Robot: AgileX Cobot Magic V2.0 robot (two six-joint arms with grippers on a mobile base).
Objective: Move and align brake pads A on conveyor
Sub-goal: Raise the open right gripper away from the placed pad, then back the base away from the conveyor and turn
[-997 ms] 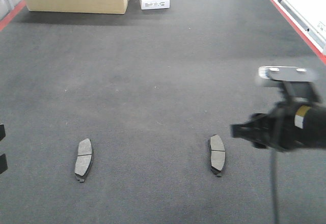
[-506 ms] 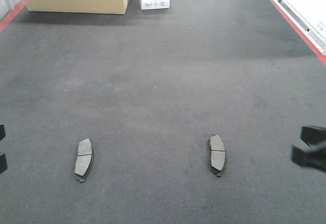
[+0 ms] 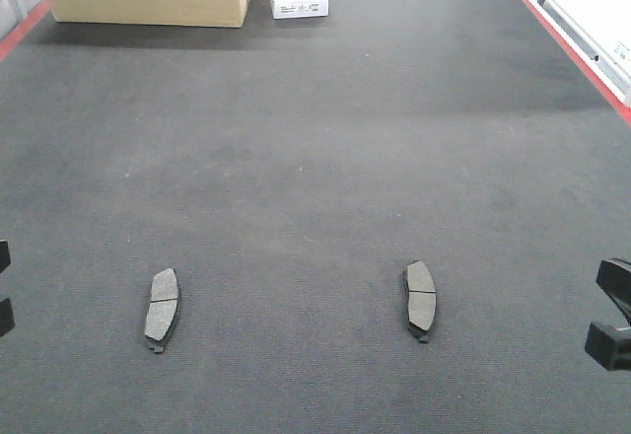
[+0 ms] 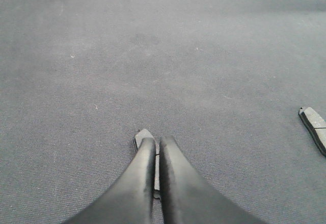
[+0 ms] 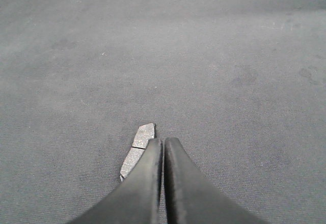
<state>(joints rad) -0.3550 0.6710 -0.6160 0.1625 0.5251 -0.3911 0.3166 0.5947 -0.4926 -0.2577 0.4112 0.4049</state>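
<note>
right wrist view, brake pad (image 5: 138,150) peeking beyond closed fingers (image 5: 151,183); on conveyor (image 5: 229,56)

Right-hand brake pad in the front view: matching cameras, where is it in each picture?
Front: curved grey grooved brake pad, lower right of centre.
Left wrist: at the right edge.
Right wrist: bottom, left of the shut black pincer.
Shared landmark: dark charcoal felt belt under it.
</note>
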